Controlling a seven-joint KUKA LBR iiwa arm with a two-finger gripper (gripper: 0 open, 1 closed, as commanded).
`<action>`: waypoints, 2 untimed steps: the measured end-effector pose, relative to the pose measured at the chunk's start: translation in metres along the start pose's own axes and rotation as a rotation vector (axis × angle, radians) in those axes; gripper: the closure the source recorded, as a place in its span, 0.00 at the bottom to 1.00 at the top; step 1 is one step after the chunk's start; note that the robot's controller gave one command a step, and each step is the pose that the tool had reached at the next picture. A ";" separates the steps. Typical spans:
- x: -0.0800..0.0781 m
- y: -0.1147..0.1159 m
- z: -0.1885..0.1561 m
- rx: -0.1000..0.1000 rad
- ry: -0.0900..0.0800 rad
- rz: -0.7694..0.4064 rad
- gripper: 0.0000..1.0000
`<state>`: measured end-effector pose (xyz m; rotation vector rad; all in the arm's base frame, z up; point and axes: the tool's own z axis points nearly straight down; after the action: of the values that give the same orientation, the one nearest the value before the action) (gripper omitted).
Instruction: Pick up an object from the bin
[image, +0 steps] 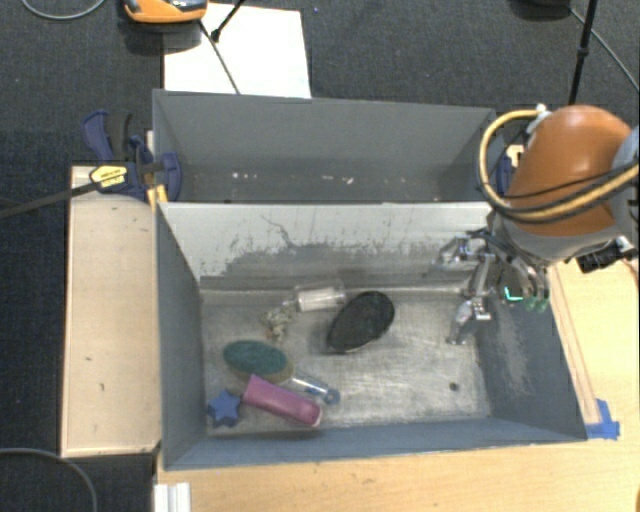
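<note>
**End effector open and empty, right of the black oval lump**

Camera view: grey metal bin (180, 300), with the arm coming in from the right under an orange wrist cover (570, 165). The end effector (463, 288) sits low at the bin's right side, well right of the black oval lump (360, 320) and close to the right wall. Its two metal fingers are spread apart with nothing between them, and bare bin floor lies under it.

The black oval lump lies about mid-floor, tilted. It is the nearest thing to the end effector but clearly apart from it.

- Just upper-left of the lump: a small clear bottle (318, 297) on its side. Whether the two touch can't be told.
- Left of the lump: a small pale bit (277, 320), kind can't be told.
- Lower-left of the lump: a dark green oval pad (255, 356).
- Further down-left of the lump: a pink cylinder (282, 400) lying flat, a blue star-shaped piece (224, 408) and a thin clear-and-blue stick (316, 388).
</note>
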<state>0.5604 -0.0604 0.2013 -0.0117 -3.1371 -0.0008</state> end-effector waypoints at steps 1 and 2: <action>-0.014 0.063 0.087 -0.003 -0.001 0.202 0.00; -0.017 0.100 0.128 0.000 -0.011 0.010 0.00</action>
<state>0.5775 0.0394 0.0730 -0.0269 -3.1482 -0.0006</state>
